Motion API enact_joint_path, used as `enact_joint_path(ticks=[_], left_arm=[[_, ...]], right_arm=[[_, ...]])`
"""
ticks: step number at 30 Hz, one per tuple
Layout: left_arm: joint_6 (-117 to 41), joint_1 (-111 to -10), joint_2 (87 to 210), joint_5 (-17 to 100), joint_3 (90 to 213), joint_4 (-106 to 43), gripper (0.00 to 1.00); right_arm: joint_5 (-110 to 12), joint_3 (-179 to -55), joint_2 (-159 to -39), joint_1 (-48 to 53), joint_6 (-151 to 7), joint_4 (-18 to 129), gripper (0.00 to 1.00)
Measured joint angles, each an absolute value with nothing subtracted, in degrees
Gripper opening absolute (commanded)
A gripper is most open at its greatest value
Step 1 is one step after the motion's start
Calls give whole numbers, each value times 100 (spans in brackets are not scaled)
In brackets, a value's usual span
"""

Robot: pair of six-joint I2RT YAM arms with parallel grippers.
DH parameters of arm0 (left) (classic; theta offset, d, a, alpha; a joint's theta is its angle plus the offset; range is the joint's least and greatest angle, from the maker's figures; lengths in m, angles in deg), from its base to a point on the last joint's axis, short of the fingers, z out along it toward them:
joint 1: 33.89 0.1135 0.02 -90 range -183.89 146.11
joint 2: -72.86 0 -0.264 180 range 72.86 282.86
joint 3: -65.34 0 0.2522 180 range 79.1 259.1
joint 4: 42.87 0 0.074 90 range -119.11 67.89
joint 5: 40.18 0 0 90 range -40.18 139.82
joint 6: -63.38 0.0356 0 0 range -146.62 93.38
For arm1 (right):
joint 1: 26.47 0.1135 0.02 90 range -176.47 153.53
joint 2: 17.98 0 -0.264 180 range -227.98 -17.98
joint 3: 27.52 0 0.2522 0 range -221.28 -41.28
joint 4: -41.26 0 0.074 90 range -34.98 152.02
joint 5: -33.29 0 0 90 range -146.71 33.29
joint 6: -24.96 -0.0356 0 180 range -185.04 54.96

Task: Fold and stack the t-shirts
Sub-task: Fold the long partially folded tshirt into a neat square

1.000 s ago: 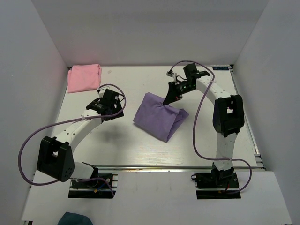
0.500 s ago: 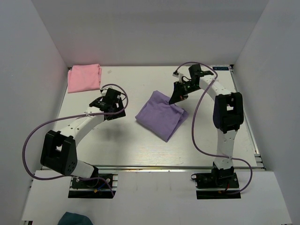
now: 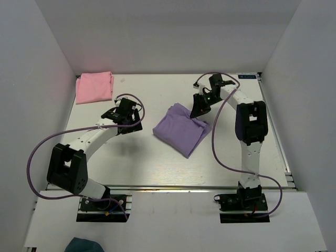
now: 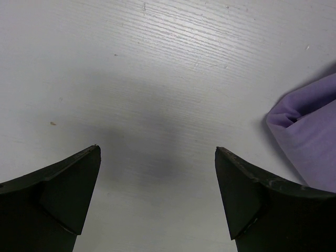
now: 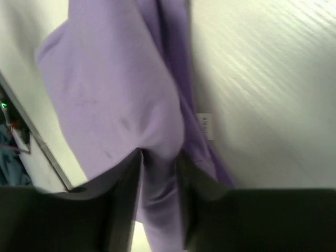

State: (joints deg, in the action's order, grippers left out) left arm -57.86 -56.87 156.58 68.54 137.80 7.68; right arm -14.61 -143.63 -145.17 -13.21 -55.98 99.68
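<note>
Purple shirt (image 3: 181, 128) lies folded in the middle of the bench (image 3: 157, 168), its far edge between the right fingers (image 5: 121, 199), which are opening to let go of the cloth. Left fingers (image 4: 68, 184) hang wide open just left of it, holding nothing. Pink shirt (image 3: 94, 87) sits folded in the far left corner.

A white wood-grain surface (image 3: 157, 168) is sitting between 3 plain white walls (image 3: 168, 37). A metal rail (image 3: 173, 187) is running along its near edge, a blue label (image 3: 247, 76) is showing at its far right corner, and a dark teal item (image 3: 84, 245) is poking in below.
</note>
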Motion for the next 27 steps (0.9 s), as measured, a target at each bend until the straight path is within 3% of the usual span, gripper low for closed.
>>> enact_joint_path(ticks=[1,3,10,16,22,27], left_arm=[[-5786,-5687,15671,6841,13784,768,100],[-5775,-5687,15697,6813,13787,766,100],[-5769,-5687,15700,6725,13789,703,100],[-5736,-5696,15700,6693,13804,670,100],[-5196,-5766,15923,5853,14224,287,100],[-4709,-5851,16366,4020,14302,-908,100]], right_arm=[[-1561,-14363,-14526,-1321,-5633,9944,53],[-1775,-14363,-14526,-1321,-5694,9848,90],[-3052,-14258,-14329,-1254,-6064,9293,90],[-3911,-13366,-13029,-1037,-6302,8845,90],[-3408,-11897,-11748,-792,-6942,7903,90],[-2678,-11285,-11676,-865,-7377,7339,90]])
